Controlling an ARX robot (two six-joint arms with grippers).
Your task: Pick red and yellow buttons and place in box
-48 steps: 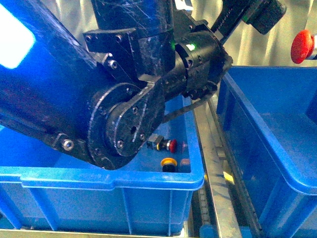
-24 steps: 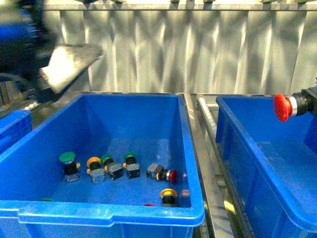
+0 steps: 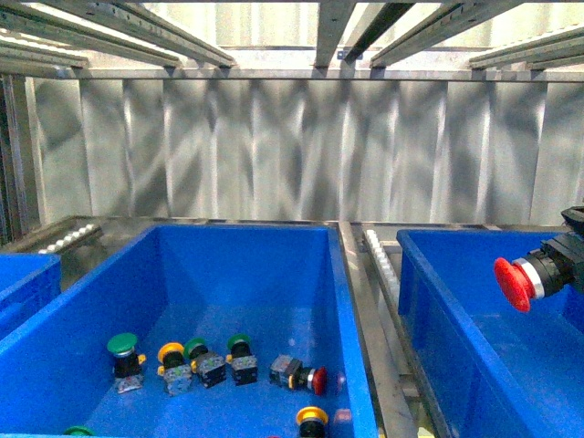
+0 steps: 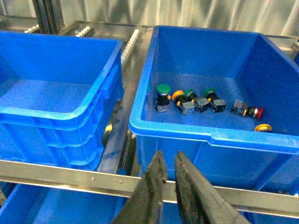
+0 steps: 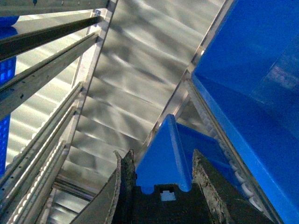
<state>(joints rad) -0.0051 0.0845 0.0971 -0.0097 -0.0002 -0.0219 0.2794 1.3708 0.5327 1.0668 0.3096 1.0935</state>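
My right gripper (image 3: 566, 258) enters at the right edge of the front view, shut on a red button (image 3: 513, 283), and holds it sideways over the right blue box (image 3: 429, 274). In the right wrist view the button's black body (image 5: 163, 207) sits between the gripper's fingers (image 5: 124, 179). The middle blue bin (image 3: 351, 301) holds a red button (image 3: 317, 380) lying on its side, two yellow buttons (image 3: 171, 352) (image 3: 311, 417) and several green ones (image 3: 122, 345). My left gripper (image 4: 169, 156) is shut and empty, in front of that bin's near wall.
A third blue bin (image 4: 56, 112) stands left of the middle one, with nothing in it that shows. Metal roller rails (image 3: 379, 260) run between the bins. A metal bar (image 4: 60, 172) crosses below the bins' front. A corrugated metal wall (image 3: 292, 151) closes the back.
The left arm that blocked the front view has swung out of it. The held red button has come lower and a little left, over the right box.
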